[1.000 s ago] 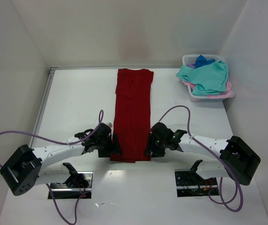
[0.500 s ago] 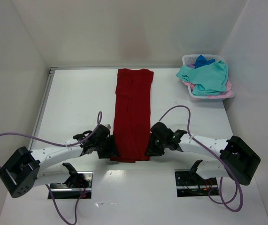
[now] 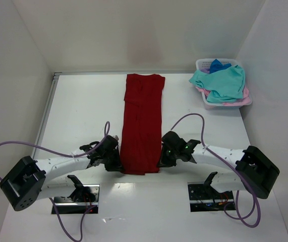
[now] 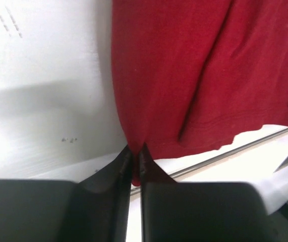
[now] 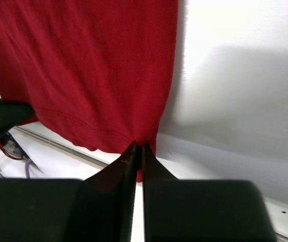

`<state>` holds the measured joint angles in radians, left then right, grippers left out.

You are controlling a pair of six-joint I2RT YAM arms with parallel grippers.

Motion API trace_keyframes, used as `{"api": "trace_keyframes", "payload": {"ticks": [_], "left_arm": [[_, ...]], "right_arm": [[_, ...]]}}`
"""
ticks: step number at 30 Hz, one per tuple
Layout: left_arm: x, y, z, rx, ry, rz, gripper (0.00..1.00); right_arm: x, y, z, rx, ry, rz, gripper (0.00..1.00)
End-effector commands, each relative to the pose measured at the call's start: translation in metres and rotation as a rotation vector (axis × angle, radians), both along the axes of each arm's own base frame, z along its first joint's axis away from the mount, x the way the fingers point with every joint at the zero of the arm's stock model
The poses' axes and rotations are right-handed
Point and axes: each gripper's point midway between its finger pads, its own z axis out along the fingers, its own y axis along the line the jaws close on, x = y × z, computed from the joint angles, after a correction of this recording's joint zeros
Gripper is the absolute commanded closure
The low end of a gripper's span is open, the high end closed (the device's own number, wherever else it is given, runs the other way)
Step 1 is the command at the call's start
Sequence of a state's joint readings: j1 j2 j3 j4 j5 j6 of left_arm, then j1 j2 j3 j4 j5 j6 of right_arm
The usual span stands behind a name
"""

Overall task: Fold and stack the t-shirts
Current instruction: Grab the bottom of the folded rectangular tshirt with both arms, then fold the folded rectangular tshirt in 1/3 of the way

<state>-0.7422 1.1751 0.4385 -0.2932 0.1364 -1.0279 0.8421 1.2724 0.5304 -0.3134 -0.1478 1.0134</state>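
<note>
A dark red t-shirt [image 3: 142,121] lies folded into a long narrow strip down the middle of the white table. My left gripper [image 3: 121,166] is shut on its near left corner, and red cloth [image 4: 184,70] shows pinched between the black fingers [image 4: 111,176]. My right gripper [image 3: 160,162] is shut on the near right corner, where the hem [image 5: 91,128] runs into its closed jaws. Teal [image 3: 222,83], pink [image 3: 232,102] and blue [image 3: 217,65] t-shirts are heaped in the basket at the back right.
A pale slotted laundry basket [image 3: 202,64] stands at the back right, next to the right wall. White walls close off the left, back and right. Two metal base plates [image 3: 75,197] sit at the near edge, with purple cables looping from both arms.
Both grippers have closed on the shirt's near corners. The left one slid in toward the hem; the near edge of the cloth has bunched slightly inward.
</note>
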Motion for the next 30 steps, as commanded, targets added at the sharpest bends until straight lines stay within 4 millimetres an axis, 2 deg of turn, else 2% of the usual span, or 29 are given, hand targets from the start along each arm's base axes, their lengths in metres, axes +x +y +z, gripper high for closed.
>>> {"api": "trace_keyframes", "payload": {"ticks": [1,3,5,8,9,10,12,14,18,21,22,26,28,30], "left_arm": [[-0.013,0.017,-0.016,0.079,0.056,0.008,0.93],[-0.011,0.017,-0.014,0.085,0.044,0.003,1.00],[-0.009,0.015,-0.011,0.083,0.042,0.003,1.00],[-0.005,0.014,-0.003,0.097,0.030,-0.015,1.00],[-0.002,0.015,0.000,0.108,0.018,-0.023,1.00],[0.006,0.007,0.014,0.084,-0.008,-0.022,1.00],[0.015,0.008,0.026,0.099,-0.049,-0.028,1.00],[0.028,-0.001,0.047,0.074,-0.102,-0.026,1.00],[0.044,-0.010,0.067,0.055,-0.152,-0.046,1.00],[0.052,-0.012,0.069,0.069,-0.169,-0.076,1.00],[0.061,-0.015,0.079,0.055,-0.195,-0.071,1.00],[0.087,-0.007,0.087,0.071,-0.229,-0.048,1.00],[0.100,-0.005,0.096,0.067,-0.258,-0.051,1.00],[0.115,0.000,0.096,0.064,-0.255,-0.034,1.00]], "right_arm": [[0.000,0.004,-0.001,0.013,-0.009,0.003,0.93],[-0.002,0.002,-0.002,0.004,-0.001,0.003,0.98],[-0.003,-0.002,-0.005,-0.017,0.005,-0.003,1.00],[0.001,-0.003,0.003,-0.024,-0.018,-0.003,1.00],[0.004,0.000,0.012,-0.016,-0.032,0.005,1.00],[0.006,0.000,0.014,-0.022,-0.039,-0.001,1.00],[0.013,0.005,0.030,0.001,-0.077,0.001,1.00],[0.018,0.002,0.034,-0.007,-0.089,-0.009,1.00],[0.041,0.007,0.061,0.035,-0.152,-0.030,1.00],[0.058,0.009,0.078,0.062,-0.196,-0.039,1.00],[0.062,0.009,0.079,0.057,-0.205,-0.034,1.00],[0.088,-0.001,0.083,0.033,-0.237,-0.058,1.00],[0.106,-0.009,0.090,0.033,-0.267,-0.081,1.00],[0.125,-0.016,0.092,0.023,-0.285,-0.108,1.00]]}}
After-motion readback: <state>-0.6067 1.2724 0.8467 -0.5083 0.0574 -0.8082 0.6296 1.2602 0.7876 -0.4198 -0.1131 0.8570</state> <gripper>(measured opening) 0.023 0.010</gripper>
